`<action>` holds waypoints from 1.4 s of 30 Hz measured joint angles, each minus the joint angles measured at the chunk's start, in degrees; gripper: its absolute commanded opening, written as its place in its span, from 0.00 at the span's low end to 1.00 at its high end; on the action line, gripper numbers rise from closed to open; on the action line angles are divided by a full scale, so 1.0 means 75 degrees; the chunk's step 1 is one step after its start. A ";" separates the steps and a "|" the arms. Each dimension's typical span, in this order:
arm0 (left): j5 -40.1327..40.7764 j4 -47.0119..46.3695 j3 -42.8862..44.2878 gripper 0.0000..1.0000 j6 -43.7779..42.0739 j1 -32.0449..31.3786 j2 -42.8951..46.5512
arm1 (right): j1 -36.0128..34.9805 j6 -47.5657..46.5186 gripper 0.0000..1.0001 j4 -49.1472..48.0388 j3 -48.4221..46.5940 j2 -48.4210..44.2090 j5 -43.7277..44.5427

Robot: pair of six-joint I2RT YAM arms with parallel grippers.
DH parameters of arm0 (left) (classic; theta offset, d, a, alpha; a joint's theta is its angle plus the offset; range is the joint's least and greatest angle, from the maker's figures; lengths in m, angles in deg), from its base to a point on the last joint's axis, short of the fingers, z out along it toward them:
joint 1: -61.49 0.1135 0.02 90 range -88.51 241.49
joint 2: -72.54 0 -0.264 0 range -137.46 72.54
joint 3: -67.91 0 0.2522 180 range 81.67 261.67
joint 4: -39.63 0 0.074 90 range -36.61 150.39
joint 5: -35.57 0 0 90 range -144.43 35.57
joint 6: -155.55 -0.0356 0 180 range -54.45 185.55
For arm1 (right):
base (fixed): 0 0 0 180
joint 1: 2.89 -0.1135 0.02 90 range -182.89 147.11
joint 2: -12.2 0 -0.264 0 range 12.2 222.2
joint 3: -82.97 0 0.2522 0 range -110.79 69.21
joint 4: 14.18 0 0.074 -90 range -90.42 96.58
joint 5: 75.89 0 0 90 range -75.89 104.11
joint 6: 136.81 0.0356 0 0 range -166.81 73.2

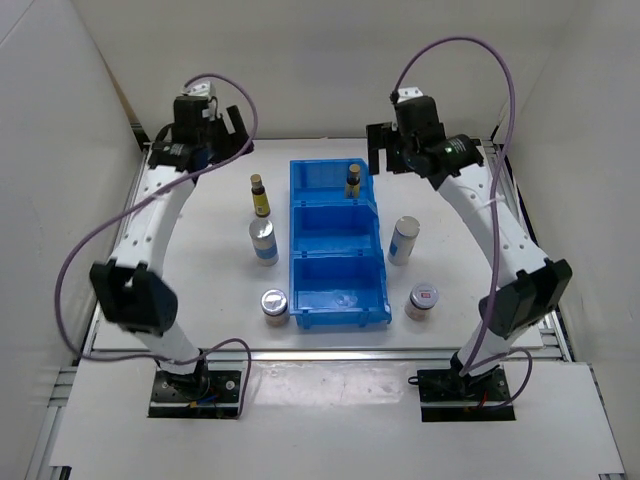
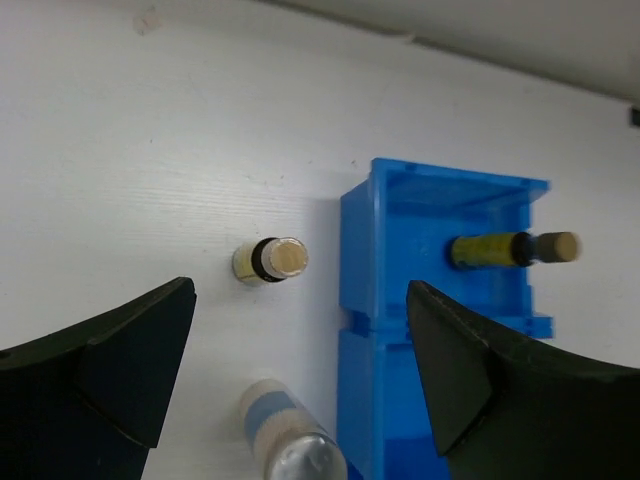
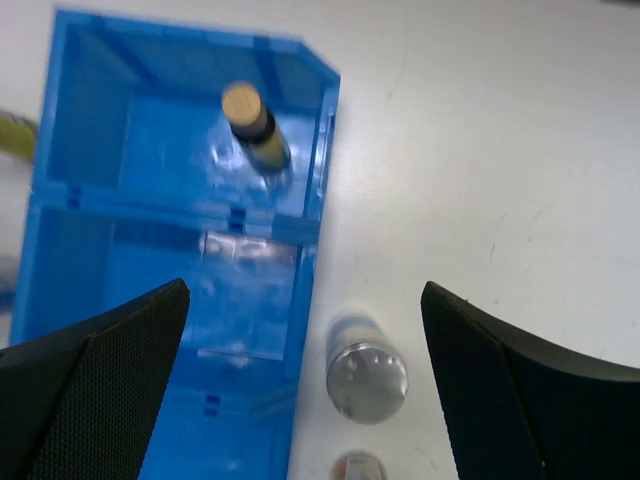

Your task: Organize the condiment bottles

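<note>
— The bin (image 1: pixel 335 245)?
— Blue all over. The bottles (image 1: pixel 259 197) are brown with yellow labels and tan caps.
— The shakers (image 1: pixel 263 242)?
— White, blue band, silver tops. White worktop (image 1: pixel 220 225), black fingers (image 2: pixel 120 360).

We see the left arm (image 1: pixel 150 225) rise from its base (image 1: pixel 195 385) at the near edge, bend, and reach far back on the left side. The left gripper (image 1: pixel 232 130) hangs up in the air. Its two black fingers (image 2: pixel 100 370) are spread wide with nothing between them. The right arm (image 1: pixel 490 215) does the same on the right side. The right gripper (image 1: pixel 382 150) is up high too, spread wide and holding nothing.
</note>
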 measured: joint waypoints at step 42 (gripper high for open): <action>0.0204 0.1749 0.2882 0.11 -0.0950 -0.0606 -0.4025 | -0.0009 0.0501 1.00 0.0114 0.3337 -0.1376 -0.0609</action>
